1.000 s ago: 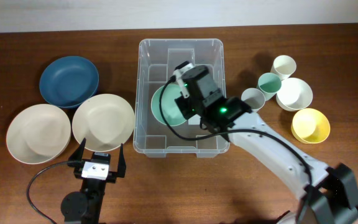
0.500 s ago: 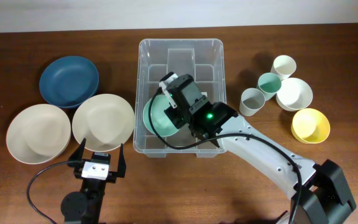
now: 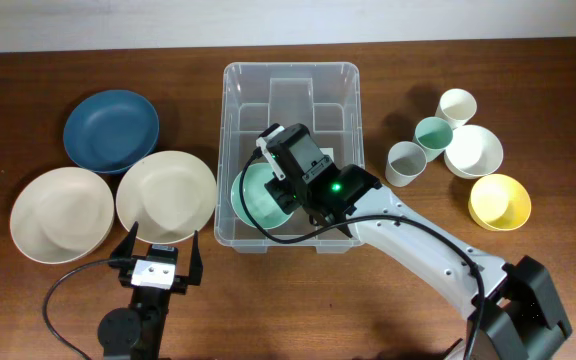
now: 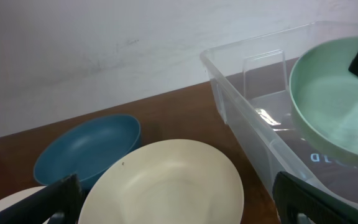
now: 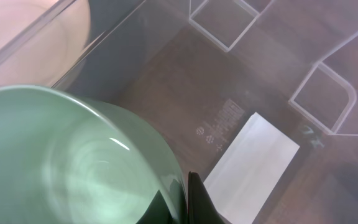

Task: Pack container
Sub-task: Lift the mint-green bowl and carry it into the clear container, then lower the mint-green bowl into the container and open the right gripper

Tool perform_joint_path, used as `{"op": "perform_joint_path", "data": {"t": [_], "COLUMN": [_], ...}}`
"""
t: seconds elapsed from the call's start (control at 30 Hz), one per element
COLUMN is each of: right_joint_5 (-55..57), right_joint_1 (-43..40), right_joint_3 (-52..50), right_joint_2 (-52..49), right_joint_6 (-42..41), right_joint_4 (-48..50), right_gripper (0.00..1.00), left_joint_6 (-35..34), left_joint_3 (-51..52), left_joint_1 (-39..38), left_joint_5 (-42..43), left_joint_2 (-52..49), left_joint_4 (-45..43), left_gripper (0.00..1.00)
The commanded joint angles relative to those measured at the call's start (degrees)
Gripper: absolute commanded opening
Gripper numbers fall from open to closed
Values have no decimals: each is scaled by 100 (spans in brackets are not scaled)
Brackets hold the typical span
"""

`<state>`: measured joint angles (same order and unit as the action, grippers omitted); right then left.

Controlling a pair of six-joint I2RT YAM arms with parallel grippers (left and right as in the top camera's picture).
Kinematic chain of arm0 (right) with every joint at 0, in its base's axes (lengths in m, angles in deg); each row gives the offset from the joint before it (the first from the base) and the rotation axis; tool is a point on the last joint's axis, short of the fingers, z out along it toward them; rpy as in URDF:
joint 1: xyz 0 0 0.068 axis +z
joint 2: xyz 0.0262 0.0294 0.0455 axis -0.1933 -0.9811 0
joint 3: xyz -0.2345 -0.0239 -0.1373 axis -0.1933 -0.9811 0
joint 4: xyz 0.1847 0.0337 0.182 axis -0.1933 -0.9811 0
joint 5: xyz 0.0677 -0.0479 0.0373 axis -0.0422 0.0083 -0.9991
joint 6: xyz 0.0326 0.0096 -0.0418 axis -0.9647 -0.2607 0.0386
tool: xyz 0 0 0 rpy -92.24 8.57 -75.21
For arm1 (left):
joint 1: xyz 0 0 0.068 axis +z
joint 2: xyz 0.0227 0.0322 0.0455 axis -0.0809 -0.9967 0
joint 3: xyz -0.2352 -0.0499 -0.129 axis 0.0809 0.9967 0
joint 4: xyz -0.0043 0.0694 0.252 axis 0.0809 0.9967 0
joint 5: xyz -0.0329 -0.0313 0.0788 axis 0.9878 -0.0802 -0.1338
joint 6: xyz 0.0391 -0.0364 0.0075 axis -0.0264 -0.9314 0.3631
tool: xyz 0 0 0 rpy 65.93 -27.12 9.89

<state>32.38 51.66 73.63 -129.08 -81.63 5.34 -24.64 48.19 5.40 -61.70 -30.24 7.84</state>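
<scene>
My right gripper [image 3: 284,168] is holding a green bowl [image 3: 252,198] inside the clear container [image 3: 290,68]; my left gripper [image 3: 165,238] is sitting, fingers spread, beside a cream plate [image 3: 166,192].

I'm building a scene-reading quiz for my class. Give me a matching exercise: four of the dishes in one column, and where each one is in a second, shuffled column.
Things
1. pale green round bowl
2. dark blue round plate
3. yellow round bowl
4. grey round cup

Places
A. on the table, just right of the clear plastic rectangular container
B. at the back of the left group of dishes
C. inside the container
D. at the front of the right group of dishes

Pairs: 1-C, 2-B, 3-D, 4-A
</scene>
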Motion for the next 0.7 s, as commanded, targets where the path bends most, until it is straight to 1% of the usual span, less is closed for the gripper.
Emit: {"op": "perform_joint_path", "data": {"t": [0.0, 0.1, 0.37, 0.67], "right_joint_5": [-57, -59, -186, -271], "right_joint_1": [35, 35, 35, 35], "right_joint_3": [138, 138, 138, 138], "right_joint_2": [-208, -341, -407, -855], "right_joint_6": [-214, -439, -442, -481], "right_joint_4": [-55, -109, -79, -2], "right_gripper": [4, 4, 4, 4], "left_joint_6": [90, 90, 90, 90], "left_joint_3": [52, 52, 52, 52], "left_joint_1": [-24, -22, -22, -22], "left_joint_5": [-42, -42, -42, -42], "left_joint_2": [37, 37, 37, 37], "left_joint_4": [-13, -13, -11, -13], "left_gripper": [99, 99, 99, 99]}}
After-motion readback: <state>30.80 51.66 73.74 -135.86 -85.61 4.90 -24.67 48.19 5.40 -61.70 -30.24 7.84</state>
